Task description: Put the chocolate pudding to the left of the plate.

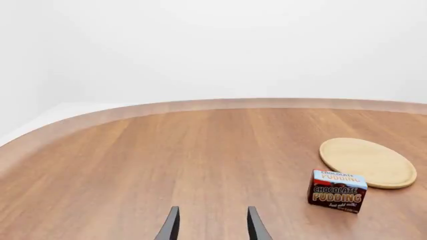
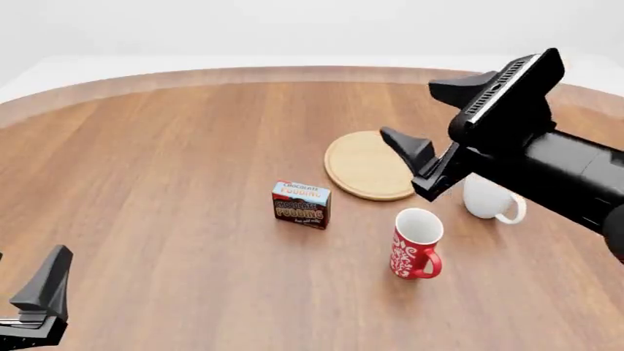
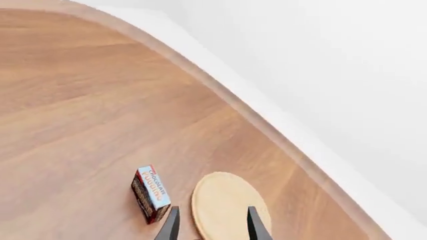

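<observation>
Table [image 2: 175, 168]: round wooden top. Right gripper [image 2: 421, 157] raised above the plate's 3 o'clock rim, fingers parted wide, nothing between them. Left gripper [image 1: 212, 225] low at the table's 7 o'clock, fingers also apart and empty. Plate [image 2: 369, 165] bare. Red mug [image 2: 416, 243] at plate's 5 o'clock; white mug [image 2: 489, 199] at its 4 o'clock. Chocolate pudding [image 2: 301, 204] upright on the table at plate's 8 o'clock, near it, not touching.

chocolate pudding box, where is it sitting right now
In the front view the chocolate pudding box stands on the table near the middle, just left of and a little nearer than the plate, apart from it, with the red mug to its right.
</observation>
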`<state>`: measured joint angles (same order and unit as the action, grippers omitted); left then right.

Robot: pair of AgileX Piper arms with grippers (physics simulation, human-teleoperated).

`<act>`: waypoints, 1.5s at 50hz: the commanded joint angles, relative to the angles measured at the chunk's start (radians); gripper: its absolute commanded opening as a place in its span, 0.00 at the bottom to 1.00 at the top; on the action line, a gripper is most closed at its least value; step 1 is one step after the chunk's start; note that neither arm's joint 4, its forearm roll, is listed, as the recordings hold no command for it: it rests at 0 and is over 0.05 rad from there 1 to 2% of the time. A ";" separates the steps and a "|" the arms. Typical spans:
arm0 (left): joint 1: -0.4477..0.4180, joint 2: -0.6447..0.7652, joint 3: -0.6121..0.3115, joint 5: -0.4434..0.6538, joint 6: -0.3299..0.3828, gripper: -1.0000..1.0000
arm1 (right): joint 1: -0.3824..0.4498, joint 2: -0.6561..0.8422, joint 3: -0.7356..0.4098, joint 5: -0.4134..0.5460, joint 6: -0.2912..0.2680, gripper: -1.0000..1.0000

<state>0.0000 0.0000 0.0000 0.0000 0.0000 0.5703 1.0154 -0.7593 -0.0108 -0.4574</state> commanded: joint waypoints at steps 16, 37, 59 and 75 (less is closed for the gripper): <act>0.000 0.000 0.000 0.000 0.000 1.00 | 0.104 0.260 -0.040 -0.037 -0.045 1.00; 0.000 0.000 0.000 0.000 0.000 1.00 | 0.116 0.339 -0.034 -0.089 -0.032 1.00; 0.000 0.000 0.000 0.000 0.000 1.00 | 0.103 0.475 -0.041 -0.176 -0.020 1.00; 0.000 0.000 0.000 0.000 0.000 1.00 | 0.100 0.548 -0.059 -0.201 -0.016 1.00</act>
<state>0.0000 0.0000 0.0000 0.0000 0.0000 0.6727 1.5204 -0.8090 -0.1947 -0.4758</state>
